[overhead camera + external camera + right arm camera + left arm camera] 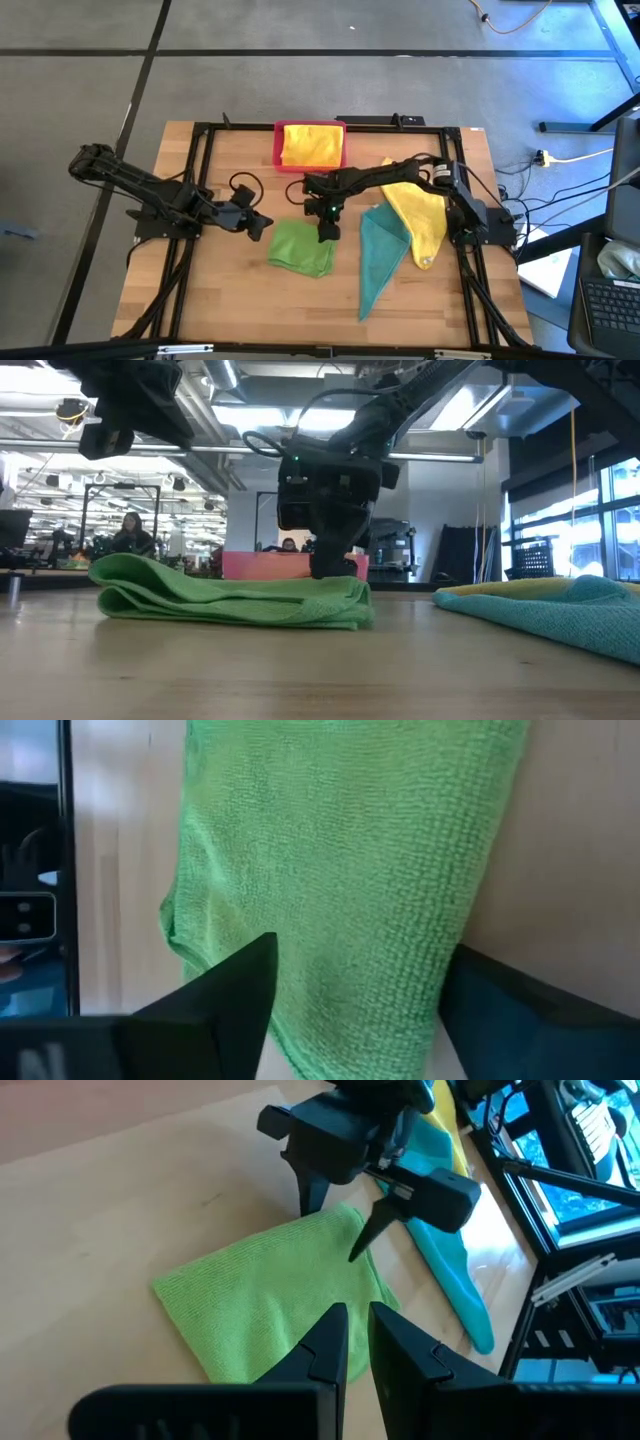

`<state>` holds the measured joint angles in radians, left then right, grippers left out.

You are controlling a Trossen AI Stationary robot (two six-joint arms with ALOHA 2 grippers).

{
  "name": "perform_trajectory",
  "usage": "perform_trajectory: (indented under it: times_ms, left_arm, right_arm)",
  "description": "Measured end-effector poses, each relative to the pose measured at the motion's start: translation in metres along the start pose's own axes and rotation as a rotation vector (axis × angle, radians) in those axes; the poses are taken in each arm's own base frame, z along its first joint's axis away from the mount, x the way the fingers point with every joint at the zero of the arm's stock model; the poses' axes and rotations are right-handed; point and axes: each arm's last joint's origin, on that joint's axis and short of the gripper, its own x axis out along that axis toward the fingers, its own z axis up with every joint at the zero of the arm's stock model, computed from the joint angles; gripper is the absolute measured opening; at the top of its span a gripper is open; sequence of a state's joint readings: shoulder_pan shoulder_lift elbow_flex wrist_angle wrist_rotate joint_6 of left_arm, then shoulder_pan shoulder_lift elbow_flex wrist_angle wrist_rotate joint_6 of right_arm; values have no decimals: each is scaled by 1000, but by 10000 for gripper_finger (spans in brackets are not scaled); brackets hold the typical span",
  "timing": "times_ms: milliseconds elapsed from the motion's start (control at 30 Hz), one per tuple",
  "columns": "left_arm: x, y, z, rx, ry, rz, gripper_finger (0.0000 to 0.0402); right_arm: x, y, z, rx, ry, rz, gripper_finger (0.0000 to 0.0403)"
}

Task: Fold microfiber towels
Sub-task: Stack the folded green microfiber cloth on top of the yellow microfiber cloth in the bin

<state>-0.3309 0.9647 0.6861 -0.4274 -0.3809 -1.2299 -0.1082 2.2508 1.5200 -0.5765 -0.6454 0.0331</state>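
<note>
Lying folded at the centre of the high view on the bench (230,300): bright green towel (301,247). Hovering at its upper right corner, pointing down at a slant: right end effector (327,229), fingers spread wide to either side of the towel's edge, gripping nothing. Just left of the towel, above the wood: left end effector (262,226), fingers drawn narrow with only a slit between them, empty. Right of the green towel, spread in a long point toward the lower edge of the frame: teal towel (378,258). Beside it to the right, partly overlapped by it: yellow towel (420,218). At upper centre, against the bench's far edge: pink tray (278,147) holding a second yellow towel (310,145). In the low view, far behind at left: a seated person (130,532).
</note>
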Motion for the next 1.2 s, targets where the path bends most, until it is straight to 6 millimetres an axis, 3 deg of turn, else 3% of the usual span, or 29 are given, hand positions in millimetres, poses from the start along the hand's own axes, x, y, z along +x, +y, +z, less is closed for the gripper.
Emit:
perform_trajectory:
  times_ms: [233,467,633,800,1000,1200]
  left_arm:
    - [-2,-2,-4,19,28,-17,37]
    - [-5,-3,-13,56,62,-27,37]
    - [-8,-2,-20,94,95,-13,37]
    - [-10,-1,-25,122,119,-6,37]
    - [-11,-1,-27,127,124,-6,37]
    - [-11,-1,-27,122,124,-6,37]
  right_arm:
    - [3,0,3,6,-35,-50,166]
    - [6,-1,5,56,-53,-69,20]
    - [2,1,8,93,-66,-51,13]
    - [-18,7,22,47,-70,-56,7]
    - [-68,28,58,-198,-141,-214,6]
    - [-117,24,78,-315,-225,-341,6]
